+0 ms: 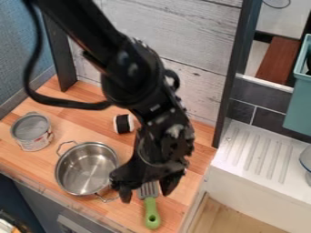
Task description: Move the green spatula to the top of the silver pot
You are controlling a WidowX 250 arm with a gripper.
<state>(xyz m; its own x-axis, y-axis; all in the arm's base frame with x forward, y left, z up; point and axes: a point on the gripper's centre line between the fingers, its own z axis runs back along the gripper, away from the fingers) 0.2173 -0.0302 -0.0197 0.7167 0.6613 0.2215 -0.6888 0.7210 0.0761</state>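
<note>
My gripper (146, 195) hangs low over the wooden counter, just right of the silver pot, with its two fingers spread apart. Between and below them lies the green spatula (152, 215), its green handle pointing toward the front edge. The spatula's grey slotted head is partly hidden under the gripper. The silver pot (86, 169) is open and shows a bare inside, with one loop handle at its upper left and another at its lower right, near the left finger.
A tin can (32, 132) stands left of the pot. A black and white round object (124, 124) sits behind the pot, beside the arm. At the right are a white ribbed drainboard (255, 152) and a teal bin (298, 104); a grey wooden wall rises behind.
</note>
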